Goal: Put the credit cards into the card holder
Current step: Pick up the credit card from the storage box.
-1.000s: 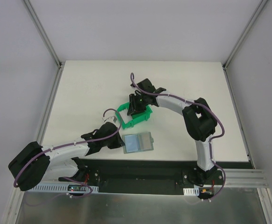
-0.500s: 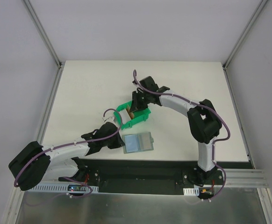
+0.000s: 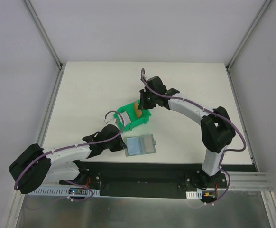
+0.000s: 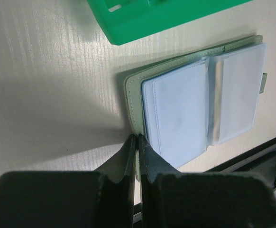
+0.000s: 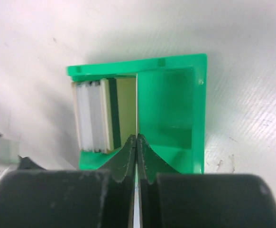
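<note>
The grey-green card holder (image 3: pixel 140 145) (image 4: pixel 199 104) lies open near the table's front edge, its clear pockets facing up. My left gripper (image 3: pixel 122 142) (image 4: pixel 137 137) is shut on the card holder's left edge. Over the green bin (image 3: pixel 135 119) (image 5: pixel 176 109), my right gripper (image 3: pixel 141 105) (image 5: pixel 136 137) is shut on one tan credit card (image 3: pixel 137 109) (image 5: pixel 126 107). The right wrist view shows that card edge-on, standing in the bin. Several more credit cards (image 5: pixel 93 116) stand stacked against the bin's left wall.
The green bin (image 4: pixel 152 19) sits just beyond the card holder, toward the table's middle. A black base strip (image 3: pixel 142 172) runs along the near edge right in front of the card holder. Metal frame rails (image 3: pixel 50 111) border the table's sides.
My right gripper closed onto a tan card in the bin and drew back to the right, tilting the card up. The left arm and card holder have not moved.
</note>
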You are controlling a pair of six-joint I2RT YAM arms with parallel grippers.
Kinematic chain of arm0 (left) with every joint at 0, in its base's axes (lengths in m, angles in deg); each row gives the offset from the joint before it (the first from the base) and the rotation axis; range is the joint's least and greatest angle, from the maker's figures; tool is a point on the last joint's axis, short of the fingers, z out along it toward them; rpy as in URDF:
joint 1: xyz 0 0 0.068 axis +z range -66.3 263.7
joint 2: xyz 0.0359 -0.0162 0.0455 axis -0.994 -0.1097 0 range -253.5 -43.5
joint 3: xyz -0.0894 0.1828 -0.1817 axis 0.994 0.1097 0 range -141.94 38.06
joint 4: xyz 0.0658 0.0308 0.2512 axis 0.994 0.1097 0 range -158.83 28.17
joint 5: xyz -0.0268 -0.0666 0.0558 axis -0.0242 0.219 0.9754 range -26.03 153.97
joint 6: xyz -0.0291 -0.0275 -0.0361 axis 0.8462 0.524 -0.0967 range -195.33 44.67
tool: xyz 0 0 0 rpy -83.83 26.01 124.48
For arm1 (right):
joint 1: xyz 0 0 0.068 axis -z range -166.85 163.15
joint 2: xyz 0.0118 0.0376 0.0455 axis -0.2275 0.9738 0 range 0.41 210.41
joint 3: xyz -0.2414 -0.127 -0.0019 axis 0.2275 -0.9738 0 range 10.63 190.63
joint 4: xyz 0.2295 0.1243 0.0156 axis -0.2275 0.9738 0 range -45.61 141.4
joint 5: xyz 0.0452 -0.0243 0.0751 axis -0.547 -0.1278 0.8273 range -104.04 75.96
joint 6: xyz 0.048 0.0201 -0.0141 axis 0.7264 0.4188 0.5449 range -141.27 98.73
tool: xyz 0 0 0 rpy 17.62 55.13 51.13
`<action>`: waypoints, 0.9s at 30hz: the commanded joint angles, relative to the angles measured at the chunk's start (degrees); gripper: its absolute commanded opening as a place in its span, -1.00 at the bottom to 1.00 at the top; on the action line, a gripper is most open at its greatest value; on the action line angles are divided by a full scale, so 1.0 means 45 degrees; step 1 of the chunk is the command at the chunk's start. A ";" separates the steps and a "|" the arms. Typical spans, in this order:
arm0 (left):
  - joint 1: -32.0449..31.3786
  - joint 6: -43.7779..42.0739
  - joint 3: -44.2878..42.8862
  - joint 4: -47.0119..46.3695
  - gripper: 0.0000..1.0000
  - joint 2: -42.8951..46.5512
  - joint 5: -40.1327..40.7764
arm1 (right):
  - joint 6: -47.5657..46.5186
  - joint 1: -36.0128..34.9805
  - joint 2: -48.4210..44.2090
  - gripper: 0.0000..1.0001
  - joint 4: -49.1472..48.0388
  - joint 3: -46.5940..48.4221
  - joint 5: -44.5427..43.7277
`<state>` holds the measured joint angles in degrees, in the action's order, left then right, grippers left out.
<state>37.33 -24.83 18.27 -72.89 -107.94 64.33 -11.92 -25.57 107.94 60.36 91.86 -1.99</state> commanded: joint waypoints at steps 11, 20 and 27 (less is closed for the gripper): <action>0.0129 -0.0128 0.0004 0.0081 -1.00 0.0317 -0.0061 | 0.3330 -0.0456 -0.7522 -0.99 -0.4794 -0.7419 0.0525; 0.0129 0.0106 0.0101 0.0061 -1.00 0.0298 -0.0061 | 0.5813 -0.1981 -0.7861 -0.99 -0.8386 -1.1603 0.0172; 0.0129 0.0321 0.0160 0.0003 -1.00 0.0142 -0.0431 | 0.6673 -0.2040 -0.6182 -0.99 -1.0285 -1.2367 0.0856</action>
<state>37.33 -24.46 18.38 -72.80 -107.44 63.92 13.89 -34.42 77.32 25.13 37.68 -0.41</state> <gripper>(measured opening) 0.006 0.009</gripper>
